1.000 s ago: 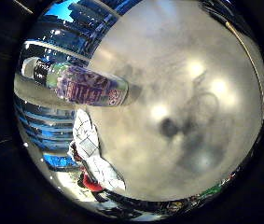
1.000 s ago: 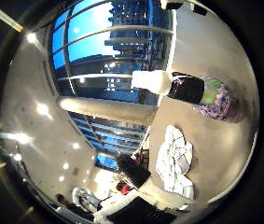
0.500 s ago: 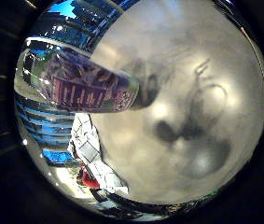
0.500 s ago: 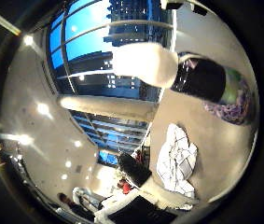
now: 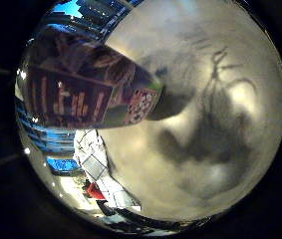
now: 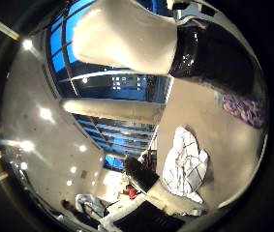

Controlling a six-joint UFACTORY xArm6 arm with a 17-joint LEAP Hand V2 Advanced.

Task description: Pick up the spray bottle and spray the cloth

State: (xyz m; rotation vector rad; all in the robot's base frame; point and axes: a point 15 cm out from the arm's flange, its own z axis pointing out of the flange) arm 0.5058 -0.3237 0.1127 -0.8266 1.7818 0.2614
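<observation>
- Now the spray bottle (image 5: pixel 88 89) looks much bigger in both palm views than it did a moment ago, so the palm has come very close to it.
- It stands on the grey counter (image 5: pixel 215 164), with its white spray top (image 6: pixel 127 34) and dark neck filling one side.
- Nearby on the counter lies the crumpled white cloth (image 6: pixel 185 162) with dark lines.
- I cannot tell how the hand's fingers are set.
</observation>
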